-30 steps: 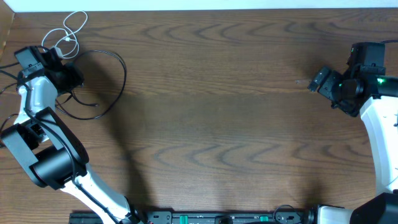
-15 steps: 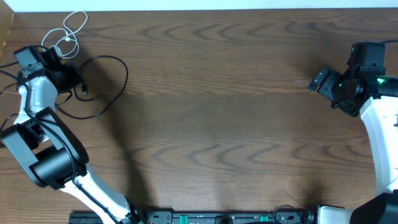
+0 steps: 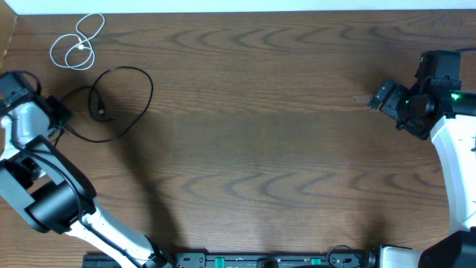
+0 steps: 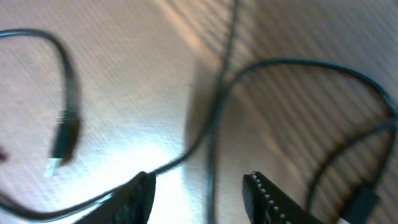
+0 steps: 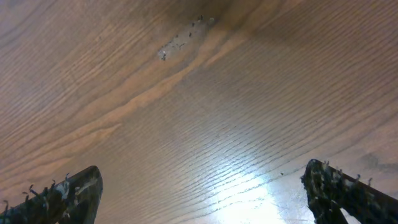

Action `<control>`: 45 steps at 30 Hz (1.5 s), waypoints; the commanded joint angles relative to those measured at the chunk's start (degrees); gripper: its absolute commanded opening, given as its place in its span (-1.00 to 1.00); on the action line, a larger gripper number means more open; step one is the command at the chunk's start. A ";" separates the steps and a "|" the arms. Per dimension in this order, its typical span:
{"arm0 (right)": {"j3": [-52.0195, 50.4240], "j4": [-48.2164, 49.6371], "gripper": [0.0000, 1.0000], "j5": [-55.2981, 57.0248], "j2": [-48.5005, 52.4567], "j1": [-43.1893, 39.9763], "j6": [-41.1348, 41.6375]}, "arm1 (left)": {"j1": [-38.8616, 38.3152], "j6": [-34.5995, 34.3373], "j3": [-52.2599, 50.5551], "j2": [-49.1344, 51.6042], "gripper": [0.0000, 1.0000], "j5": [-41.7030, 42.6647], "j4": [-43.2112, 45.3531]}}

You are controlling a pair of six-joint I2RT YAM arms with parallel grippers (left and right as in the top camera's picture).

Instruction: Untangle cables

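A white cable (image 3: 77, 45) lies in loose loops at the far left back of the table. The black cables (image 3: 152, 91) lie in a wide loop just in front of it, with a plug end (image 3: 100, 112) inside the loop. My left gripper (image 3: 59, 117) is at the loop's left side. The blurred left wrist view shows its fingers (image 4: 199, 193) open, with a black cable (image 4: 211, 155) running between them untouched. A metal-tipped plug (image 4: 59, 152) lies to the left. My right gripper (image 3: 381, 97) is open and empty over bare wood (image 5: 199, 193), far from the cables.
The table's back edge (image 3: 238, 10) runs just behind the white cable. The left arm's body (image 3: 52, 201) fills the near left corner. The right arm (image 3: 454, 149) stands along the right edge. A small pale scuff (image 5: 180, 43) marks the wood.
My left gripper has pulled away from the white cable, moving left and toward the front. The black loop has stayed roughly in place, and its plug end still lies inside the loop.
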 commanded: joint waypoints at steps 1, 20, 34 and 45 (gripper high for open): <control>0.17 0.07 0.99 0.66 -0.59 -0.20 -0.44 | 0.81 -0.31 -0.17 1.90 -0.19 4.11 0.00; 0.17 0.07 0.99 0.66 -0.59 -0.17 -0.44 | 0.70 0.33 -0.17 7.28 -0.42 10.19 1.05; 0.17 0.07 0.99 0.66 -0.59 -0.20 -0.44 | 0.52 5.86 -0.15 7.28 -0.72 21.29 6.03; 0.17 0.07 0.98 0.66 -0.59 -0.17 -0.44 | 0.48 5.84 -0.15 6.78 -0.18 18.47 5.99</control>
